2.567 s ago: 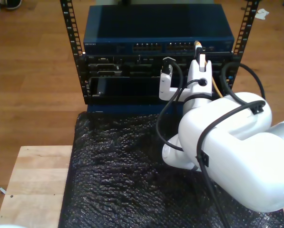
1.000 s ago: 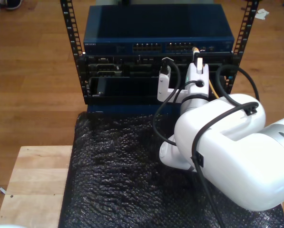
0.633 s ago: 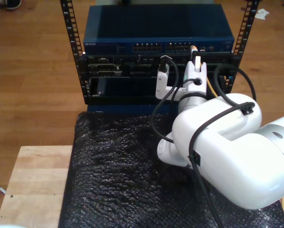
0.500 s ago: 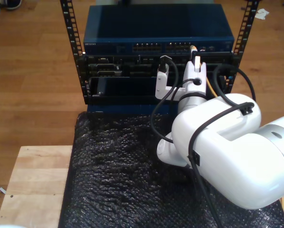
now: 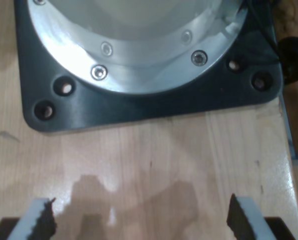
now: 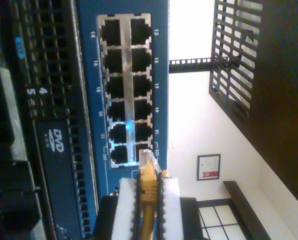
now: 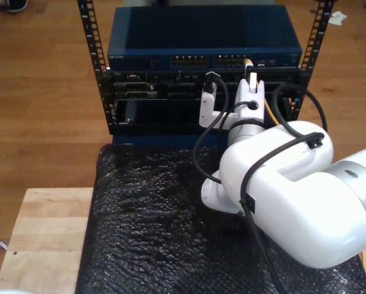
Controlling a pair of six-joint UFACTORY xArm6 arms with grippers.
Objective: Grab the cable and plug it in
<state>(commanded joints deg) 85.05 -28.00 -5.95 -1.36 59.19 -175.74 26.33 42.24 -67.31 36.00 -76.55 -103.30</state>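
The yellow-orange cable (image 6: 148, 200) is pinched between the white pads (image 6: 127, 210) of my second gripper (image 6: 148, 184), which is shut on it. Its clear plug (image 6: 146, 159) sticks out just short of the last ports, marked 23 and 24, on the blue switch (image 6: 91, 150); whether it touches them I cannot tell. In the exterior view, my second gripper (image 7: 250, 79) reaches up to the switch's port block (image 7: 232, 60), and the cable (image 7: 269, 112) trails down behind the arm. My first gripper (image 5: 141, 220) hangs open over bare wood, holding nothing.
The blue switch (image 7: 201, 33) tops a black rack (image 7: 87, 37) with dark units (image 7: 152, 92) beneath. Black bubble wrap (image 7: 146, 233) covers the table in front, beside a wooden top (image 7: 41, 239). A thick black arm cable (image 7: 201, 141) loops nearby. A dark bolted base plate (image 5: 139, 107) lies ahead of my first gripper.
My second arm has shifted toward the exterior view's left and a little nearer the switch, carrying the cable's plug along the port row. The grip on the cable is unchanged.
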